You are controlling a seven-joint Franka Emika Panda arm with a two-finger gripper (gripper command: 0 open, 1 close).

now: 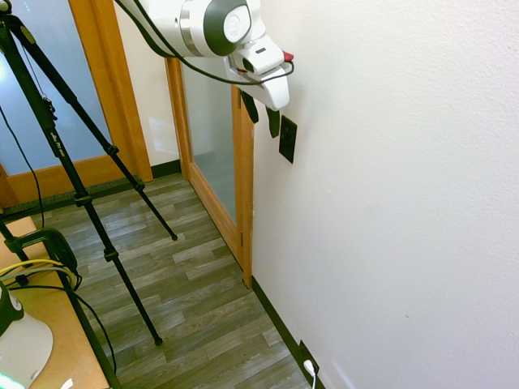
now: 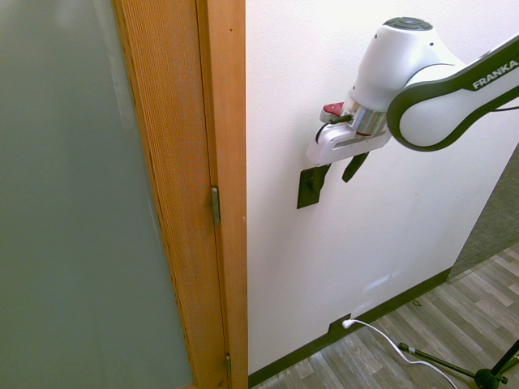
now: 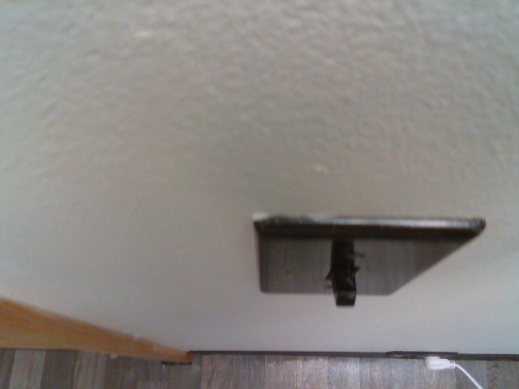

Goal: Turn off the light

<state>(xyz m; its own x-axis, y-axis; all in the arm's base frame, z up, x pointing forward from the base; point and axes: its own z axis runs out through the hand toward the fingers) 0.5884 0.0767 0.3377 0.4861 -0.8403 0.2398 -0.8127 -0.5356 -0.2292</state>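
Note:
No lamp shows in any view. The light's switch (image 1: 287, 139) is a small black upright plate on the white wall, just right of the wooden door frame. In the wrist view the switch (image 3: 365, 259) shows from above, its toggle (image 3: 342, 274) sticking out from the plate. My gripper (image 1: 263, 115) hangs tilted toward the wall, close in front of the plate's upper part, open and holding nothing. In the second exterior view the gripper (image 2: 334, 174) has one finger (image 2: 316, 180) overlapping the upper part of the switch (image 2: 305, 197); whether it touches I cannot tell.
A wooden door frame (image 2: 219, 162) with frosted glass (image 2: 65, 194) borders the wall at the left. Low on the baseboard sits a black outlet plate with a white plug (image 1: 309, 367) and cord (image 2: 389, 340). A desk corner (image 1: 57, 340) lies at the lower left.

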